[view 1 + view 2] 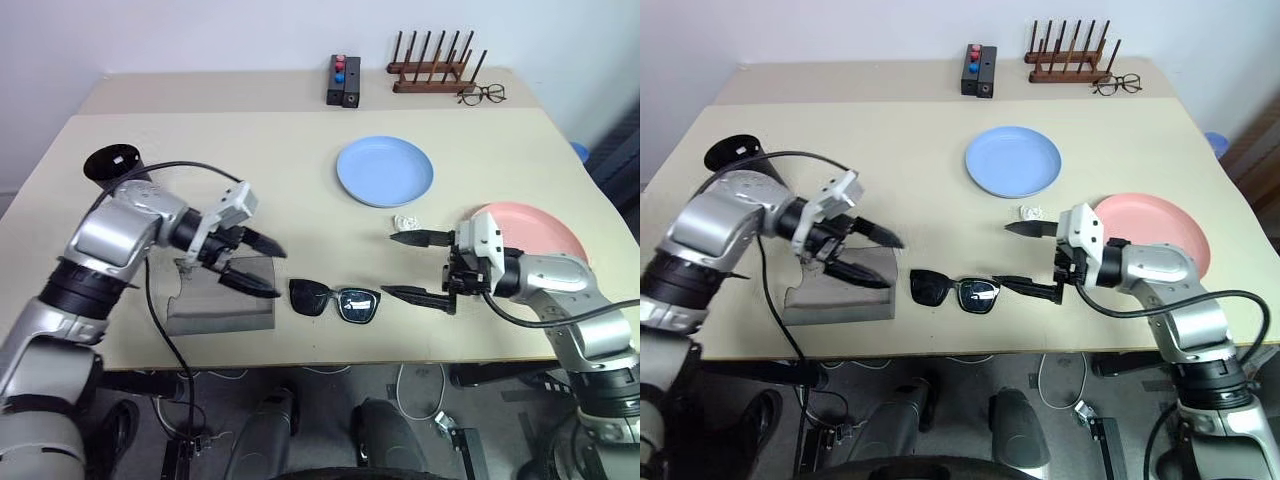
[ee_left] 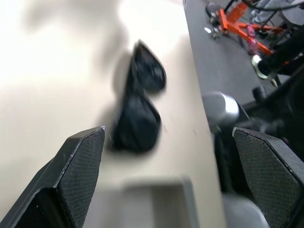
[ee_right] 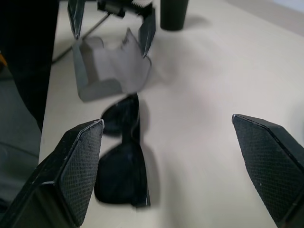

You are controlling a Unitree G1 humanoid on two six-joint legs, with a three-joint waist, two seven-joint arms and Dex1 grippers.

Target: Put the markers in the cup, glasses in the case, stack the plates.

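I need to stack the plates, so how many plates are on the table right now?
2. The light blue plate lies mid-table toward the far side; the salmon pink plate lies near the right edge, behind the right arm. They are apart, not stacked.

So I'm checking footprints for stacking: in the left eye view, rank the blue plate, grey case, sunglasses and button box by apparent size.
1. Blue plate and grey case: look alike, the case partly hidden by the left gripper.
2. Sunglasses.
3. Button box, though farthest from the camera.

case [image 1: 222, 301] left of glasses [image 1: 335, 300] | plates [image 1: 385, 170] behind | cup [image 1: 112, 165] far left
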